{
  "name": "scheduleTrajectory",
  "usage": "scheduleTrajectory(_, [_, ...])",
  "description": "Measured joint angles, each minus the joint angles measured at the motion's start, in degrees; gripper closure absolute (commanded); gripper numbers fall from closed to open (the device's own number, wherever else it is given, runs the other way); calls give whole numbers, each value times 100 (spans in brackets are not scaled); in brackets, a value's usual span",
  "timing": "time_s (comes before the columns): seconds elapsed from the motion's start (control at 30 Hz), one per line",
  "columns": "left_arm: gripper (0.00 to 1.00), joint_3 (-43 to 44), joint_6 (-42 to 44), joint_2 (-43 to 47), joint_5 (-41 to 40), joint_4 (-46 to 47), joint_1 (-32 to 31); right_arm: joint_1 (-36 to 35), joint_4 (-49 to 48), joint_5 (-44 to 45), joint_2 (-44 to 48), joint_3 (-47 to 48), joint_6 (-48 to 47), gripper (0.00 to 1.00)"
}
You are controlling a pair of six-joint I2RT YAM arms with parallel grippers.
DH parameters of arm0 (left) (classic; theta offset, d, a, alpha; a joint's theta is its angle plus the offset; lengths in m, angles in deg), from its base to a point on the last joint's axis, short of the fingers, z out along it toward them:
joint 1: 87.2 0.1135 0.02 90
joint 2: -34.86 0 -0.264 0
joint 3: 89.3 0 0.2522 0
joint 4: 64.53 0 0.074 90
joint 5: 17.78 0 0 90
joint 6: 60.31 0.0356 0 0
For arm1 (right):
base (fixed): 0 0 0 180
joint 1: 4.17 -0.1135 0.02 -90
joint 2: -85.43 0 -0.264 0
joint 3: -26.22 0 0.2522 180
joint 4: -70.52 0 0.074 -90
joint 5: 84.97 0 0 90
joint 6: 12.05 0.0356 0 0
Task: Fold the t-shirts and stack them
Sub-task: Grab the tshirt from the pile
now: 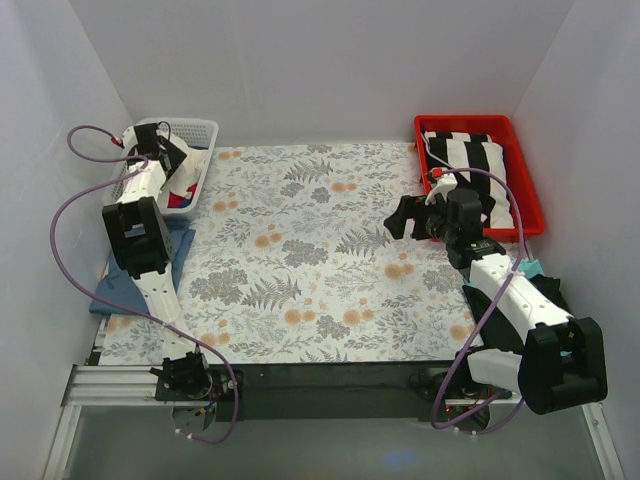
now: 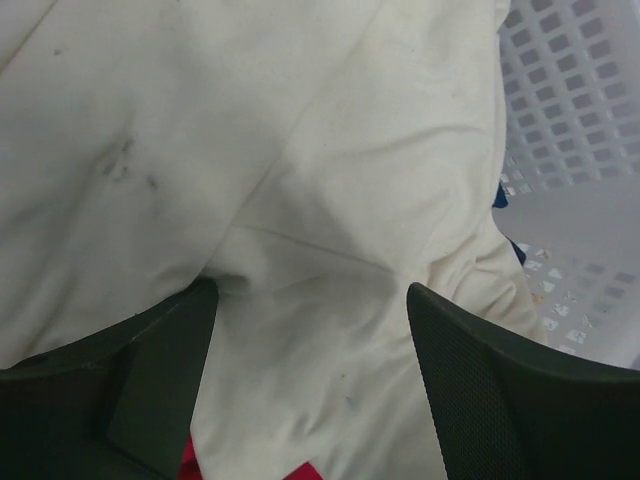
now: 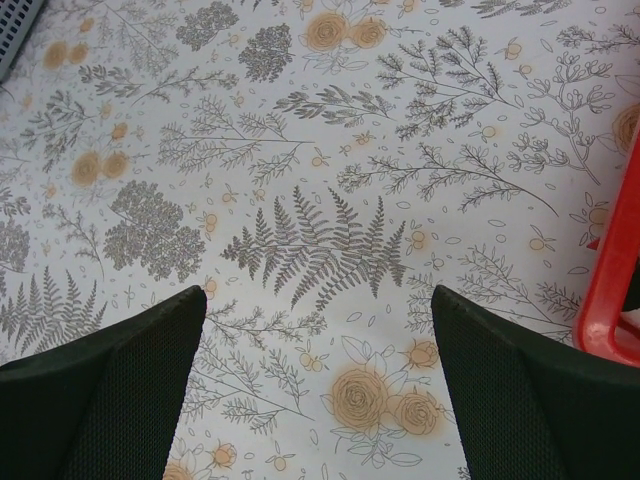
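While left gripper gapes, soft cream cloth t-shirt lies between its fingers | right gripper wide apart above grey floral table covering

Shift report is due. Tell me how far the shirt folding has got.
Done: one folded black-and-white striped cloth lies in the red plastic tray. In hand: the left claw, open, hangs over the cream t-shirt in the white lattice basket; the right claw is open above the floral table covering. Left: that shirt, red fabric under it, and a blue cloth at the covering's left edge.
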Motion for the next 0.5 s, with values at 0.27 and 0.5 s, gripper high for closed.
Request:
scheduleTrajectory(0.27, [73,136,20,-199,-264,-214,0,-190,-151,179,-131,2,66,1])
scheduleTrajectory(0.5, [100,136,4,-195,-251,-267,-2,-291,-155,278,-155,0,127,2])
